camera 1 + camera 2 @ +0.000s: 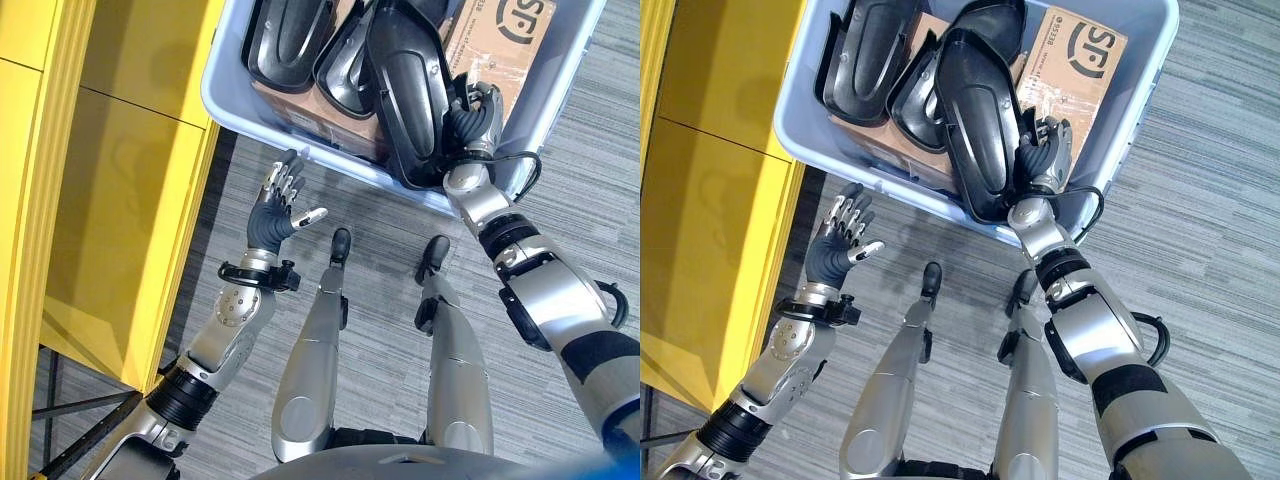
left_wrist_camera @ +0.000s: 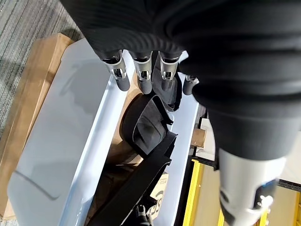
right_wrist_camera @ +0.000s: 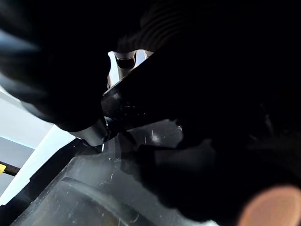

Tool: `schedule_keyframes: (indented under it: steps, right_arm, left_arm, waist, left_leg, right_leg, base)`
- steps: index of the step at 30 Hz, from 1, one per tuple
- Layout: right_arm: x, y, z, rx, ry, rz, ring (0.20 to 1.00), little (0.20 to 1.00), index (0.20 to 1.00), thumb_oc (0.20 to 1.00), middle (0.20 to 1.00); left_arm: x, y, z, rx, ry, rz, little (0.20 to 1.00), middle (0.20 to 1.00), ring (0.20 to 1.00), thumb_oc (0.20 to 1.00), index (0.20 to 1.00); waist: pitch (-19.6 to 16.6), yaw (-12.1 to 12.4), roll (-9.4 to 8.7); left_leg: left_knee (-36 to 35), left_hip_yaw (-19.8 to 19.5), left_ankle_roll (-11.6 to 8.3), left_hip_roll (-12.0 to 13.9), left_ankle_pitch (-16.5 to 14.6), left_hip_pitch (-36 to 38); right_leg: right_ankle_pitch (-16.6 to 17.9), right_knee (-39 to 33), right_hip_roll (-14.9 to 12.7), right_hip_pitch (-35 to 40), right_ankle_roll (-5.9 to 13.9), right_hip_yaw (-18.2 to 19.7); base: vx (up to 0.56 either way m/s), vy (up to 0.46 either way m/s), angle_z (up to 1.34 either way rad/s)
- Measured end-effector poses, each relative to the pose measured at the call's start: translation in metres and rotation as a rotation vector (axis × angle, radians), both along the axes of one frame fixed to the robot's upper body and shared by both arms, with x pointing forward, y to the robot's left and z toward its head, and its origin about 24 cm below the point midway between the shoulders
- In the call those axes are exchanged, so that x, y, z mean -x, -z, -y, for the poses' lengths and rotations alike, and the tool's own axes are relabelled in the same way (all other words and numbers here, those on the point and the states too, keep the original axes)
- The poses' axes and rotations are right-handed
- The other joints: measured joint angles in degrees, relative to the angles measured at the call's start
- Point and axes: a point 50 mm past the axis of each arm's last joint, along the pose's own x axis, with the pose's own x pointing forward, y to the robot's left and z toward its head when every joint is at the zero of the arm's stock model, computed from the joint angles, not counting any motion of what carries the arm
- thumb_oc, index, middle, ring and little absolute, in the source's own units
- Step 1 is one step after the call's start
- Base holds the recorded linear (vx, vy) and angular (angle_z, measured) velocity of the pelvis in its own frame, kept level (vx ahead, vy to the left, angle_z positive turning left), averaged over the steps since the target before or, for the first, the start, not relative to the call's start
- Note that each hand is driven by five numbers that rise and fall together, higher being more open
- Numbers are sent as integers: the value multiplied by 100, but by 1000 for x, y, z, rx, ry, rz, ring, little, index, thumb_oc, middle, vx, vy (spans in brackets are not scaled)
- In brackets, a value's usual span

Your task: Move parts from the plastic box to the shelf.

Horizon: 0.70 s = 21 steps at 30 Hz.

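Grey carpet floor [image 1: 590,150] runs under everything, with the yellow shelf [image 1: 110,180] at far left. Beside it the left hand [image 1: 275,215] hovers over the floor, fingers spread and empty. Rightward, the plastic box [image 1: 800,110] holds black parts [image 1: 865,50]; the right hand [image 1: 1045,150] has its fingers clamped on the long black part [image 1: 980,120].

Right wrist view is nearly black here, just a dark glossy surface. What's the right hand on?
Observer: The right hand is inside the plastic box, fingers curled on the edge of the long black part.
Operator: Part lifted yet?
Observer: Can't tell; its lower end sits at the box's near wall, leaning over the other black parts.
Operator: Left hand?
Observer: The left hand hovers open outside the box, above the floor, beside the yellow shelf.
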Motion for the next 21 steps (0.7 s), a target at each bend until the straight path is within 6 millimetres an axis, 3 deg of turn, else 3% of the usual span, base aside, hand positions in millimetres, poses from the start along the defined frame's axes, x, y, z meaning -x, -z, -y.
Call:
schedule_keyframes:
  steps: [2, 9, 15, 20, 21]
  right_arm:
    - [1, 10, 3, 2, 1, -40, 200, 200, 200, 200, 200]
    - [9, 14, 1, -38, -69, -23, 200, 200, 200, 200, 200]
    - [38, 22, -22, -104, -227, 75, 200, 200, 200, 200, 200]
    - [61, 12, -23, -209, -292, 186, 200, 200, 200, 200, 200]
    - [72, 14, -22, -243, -327, 206, 200, 200, 200, 200, 200]
  left_arm:
    - [0, 0, 0, -1, 0, -1, 1000, 1000, 1000, 1000, 1000]
    - [1, 2, -1, -4, -1, -6, 1000, 1000, 1000, 1000, 1000]
    - [2, 4, -8, -6, -29, -17, 1000, 1000, 1000, 1000, 1000]
    - [5, 13, -13, -14, -47, -61, 1000, 1000, 1000, 1000, 1000]
    - [9, 19, -19, -19, -62, -86, 1000, 1000, 1000, 1000, 1000]
  waist:
    - [-1, 25, -2]
    - [9, 24, -20]
    - [36, -84, -154]
    - [45, -123, -252]
    - [20, -155, -296]
  left_leg:
    - [-30, -21, 0, -4, -3, 140]
    - [-35, -47, 2, -6, -1, 219]
    - [-126, -30, 17, 6, -35, 589]
    - [-260, 26, 52, 24, -58, 910]
    - [-368, 59, 50, 44, -62, 1124]
  right_leg:
    - [-33, 0, -10, 142, 18, -25]
    - [-53, -6, -11, 233, 36, -53]
    - [-73, -70, 1, 581, 59, -59]
    - [-81, -212, 33, 873, 88, -16]
    - [-82, -292, 56, 1044, 89, 12]
  base:
    - [-13, -5, 6]
    - [-1, -1, 1]
    - [4, -9, 0]
    - [34, -32, -6]
    - [64, -40, -10]
